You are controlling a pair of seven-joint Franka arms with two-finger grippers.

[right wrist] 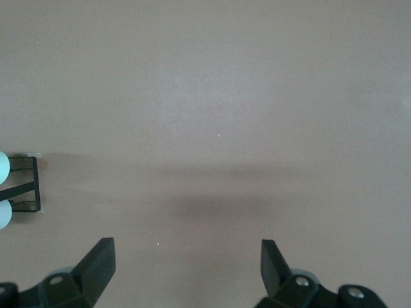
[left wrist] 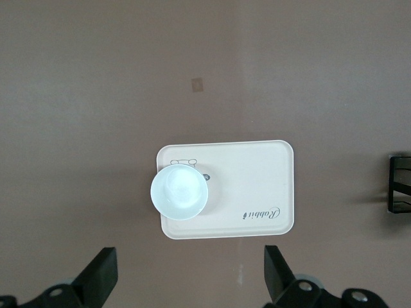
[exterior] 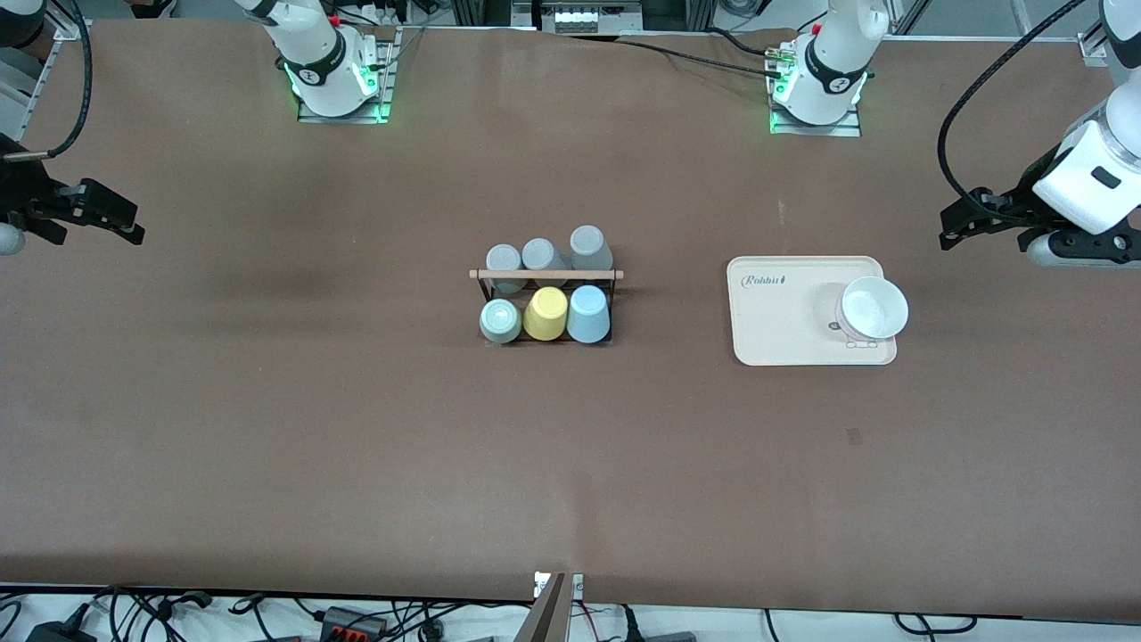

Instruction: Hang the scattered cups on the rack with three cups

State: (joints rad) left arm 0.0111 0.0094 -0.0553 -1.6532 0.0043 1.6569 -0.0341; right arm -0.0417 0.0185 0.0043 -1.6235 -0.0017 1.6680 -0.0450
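The black wire rack (exterior: 486, 287) with its wooden rod (exterior: 570, 275) stands mid-table. The mint-green cup (exterior: 500, 321) and the light blue cup (exterior: 588, 314) sit upside down on its row nearer the front camera, a yellow cup (exterior: 545, 314) between them. My left gripper (exterior: 967, 221) is open and empty, raised near the left arm's end of the table. My right gripper (exterior: 120, 218) is open and empty, raised near the right arm's end. The rack's end shows in the left wrist view (left wrist: 399, 185) and the right wrist view (right wrist: 29, 186).
Three grey cups (exterior: 539, 256) sit on the rack's row farther from the front camera. A cream tray (exterior: 775, 330) with a white bowl (exterior: 874, 308) on it lies toward the left arm's end, below my left gripper (left wrist: 191, 276).
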